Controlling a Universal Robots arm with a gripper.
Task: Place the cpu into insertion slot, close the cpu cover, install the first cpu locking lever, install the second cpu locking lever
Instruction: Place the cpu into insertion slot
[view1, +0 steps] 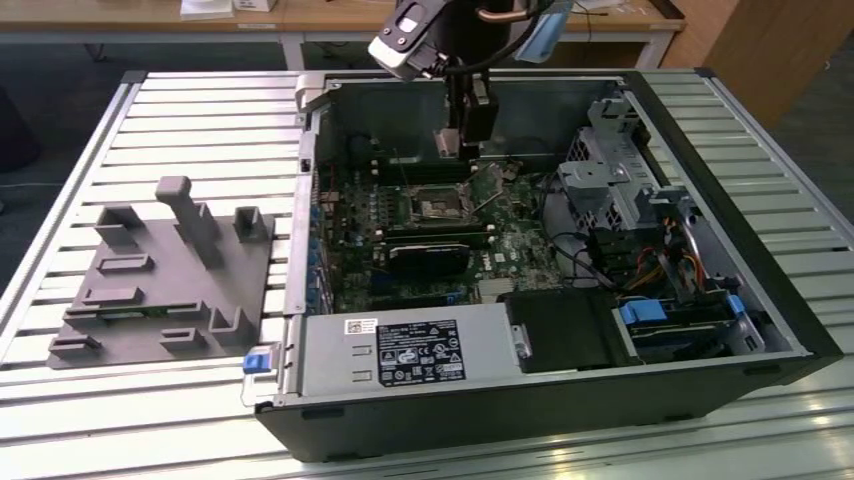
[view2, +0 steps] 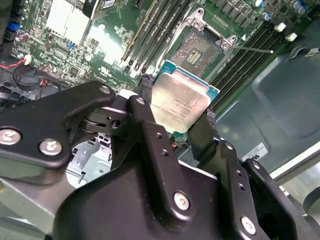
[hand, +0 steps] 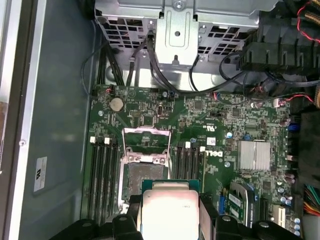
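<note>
Second wrist view puts the cpu (view2: 182, 102) in my gripper (view2: 178, 99). My two black fingers (view2: 204, 131) clamp its opposite edges, so its dull silver top faces the camera and its green rim shows along the free edges. I hold it off the board, apart from the insertion slot (view2: 202, 47), whose dark centre lies bare inside its silvery rim. A thin locking lever (view2: 252, 49) sticks out from one corner of the slot, across the neighbouring memory slots (view2: 240, 62).

In the first wrist view the cpu (hand: 170, 212) overlaps one edge of the insertion slot (hand: 140, 177) without sitting in it. The cpu cover (hand: 146, 142) is swung open on the side of the slot toward the drive cage (hand: 177, 20), and the board is visible through its window. Memory slots (hand: 102, 170) run close along two sides of the slot, leaving little room there. Beyond one bank the grey case wall (hand: 55, 125) stands well apart. A finned heatsink (hand: 254, 155) sits farther off on the other side.

In the exterior view my gripper (view1: 461, 150) hangs inside the open computer case (view1: 747, 330), near the insertion slot (view1: 438, 207). The case lies on a slatted tabletop (view1: 200, 110). A grey fixture (view1: 160, 270) sits close beside the case on the exterior view's left.
</note>
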